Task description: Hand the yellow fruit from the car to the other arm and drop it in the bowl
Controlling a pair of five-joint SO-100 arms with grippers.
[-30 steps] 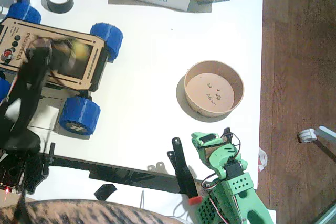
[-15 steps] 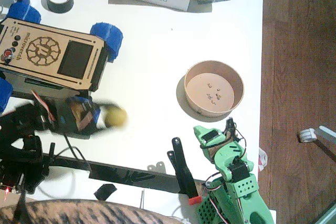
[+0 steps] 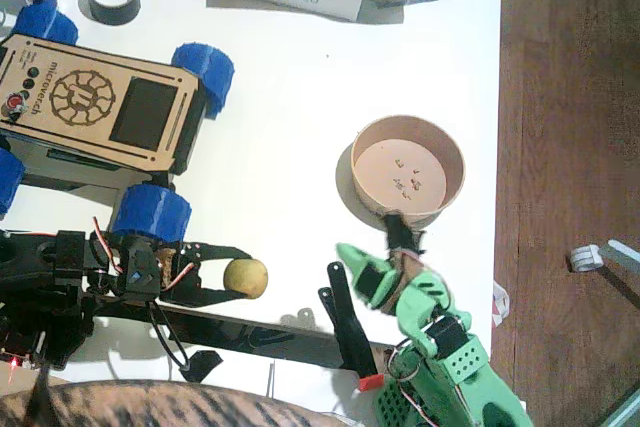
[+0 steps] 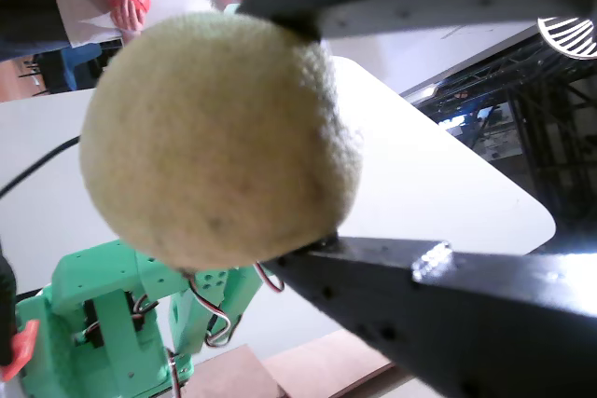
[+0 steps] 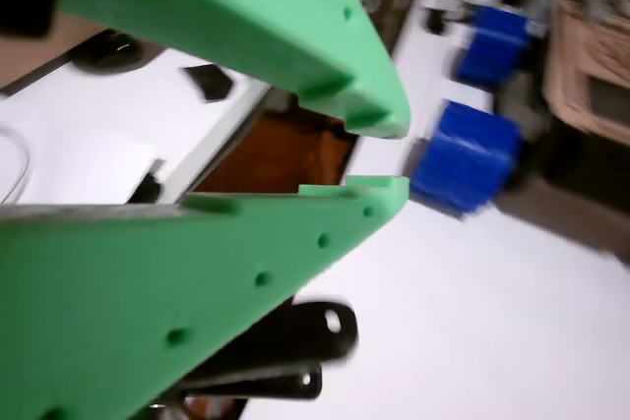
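One small, roundish, dull-yellow fruit (image 3: 245, 279) with a finely pitted skin (image 4: 219, 142) sits pinched between the jaws of the black left gripper (image 3: 232, 277), just below the car (image 3: 95, 105) and off it, while the green right gripper (image 3: 375, 252) beside the bowl (image 3: 407, 169) stands slightly parted, empty.

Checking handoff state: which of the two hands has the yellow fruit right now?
The black left hand: its two fingers clamp the yellow fruit. The green right hand, near the bowl, holds nothing.
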